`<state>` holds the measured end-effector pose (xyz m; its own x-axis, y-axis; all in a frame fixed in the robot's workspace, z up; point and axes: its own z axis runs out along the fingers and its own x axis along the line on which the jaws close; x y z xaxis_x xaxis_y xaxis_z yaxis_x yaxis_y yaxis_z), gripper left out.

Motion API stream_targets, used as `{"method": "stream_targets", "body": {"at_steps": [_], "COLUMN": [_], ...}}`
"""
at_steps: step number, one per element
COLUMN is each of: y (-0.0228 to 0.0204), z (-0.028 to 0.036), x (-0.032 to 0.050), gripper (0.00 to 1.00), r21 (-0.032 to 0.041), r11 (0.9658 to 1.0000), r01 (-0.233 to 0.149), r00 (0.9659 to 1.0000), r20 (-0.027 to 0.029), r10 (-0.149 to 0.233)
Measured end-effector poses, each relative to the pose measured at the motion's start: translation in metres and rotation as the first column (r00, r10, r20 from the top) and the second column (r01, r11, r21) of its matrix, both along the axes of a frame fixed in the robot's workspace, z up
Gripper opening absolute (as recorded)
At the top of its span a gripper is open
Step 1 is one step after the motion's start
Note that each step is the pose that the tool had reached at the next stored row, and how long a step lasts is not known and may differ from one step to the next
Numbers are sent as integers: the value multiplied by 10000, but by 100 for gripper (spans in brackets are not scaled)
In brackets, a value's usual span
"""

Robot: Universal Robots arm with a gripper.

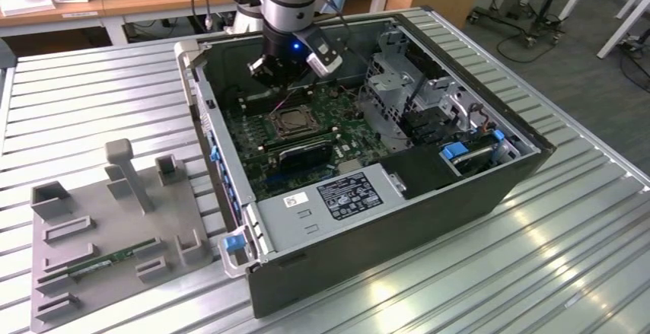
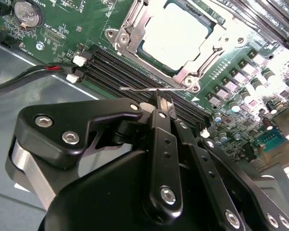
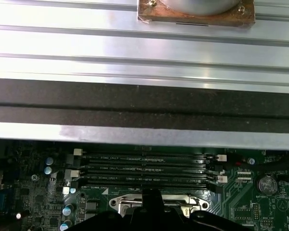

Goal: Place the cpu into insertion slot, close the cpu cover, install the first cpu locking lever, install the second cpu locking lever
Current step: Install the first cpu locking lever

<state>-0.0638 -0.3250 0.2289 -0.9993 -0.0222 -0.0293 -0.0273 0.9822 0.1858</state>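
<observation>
My fingers (image 2: 160,98) are pinched narrow on a thin locking lever (image 2: 144,89), its long axis running along the memory slots (image 2: 135,72); the cpu (image 2: 176,36) sits just beyond, seated under its cpu cover (image 2: 135,29)

cpu (image 2: 176,36) cut off by the second wrist view's edge, one corner covered by the cover (image 2: 135,33). socket (image 3: 156,204) half hidden behind the gripper (image 3: 151,197) in the first wrist view. fingertips meeting at a thin lever (image 2: 144,89), grip impossible to judge.
</observation>
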Motion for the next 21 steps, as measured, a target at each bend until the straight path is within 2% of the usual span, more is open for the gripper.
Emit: {"method": "stream_targets", "body": {"at_steps": [6, 21], "y": [2, 15], "z": [-16, -45], "x": [4, 32], "gripper": [11, 11], "r21": [85, 115], "r11": [10000, 9999], "r01": [-25, -43], "r00": [10000, 10000], "r20": [1, 0], "r10": [25, 43]}}
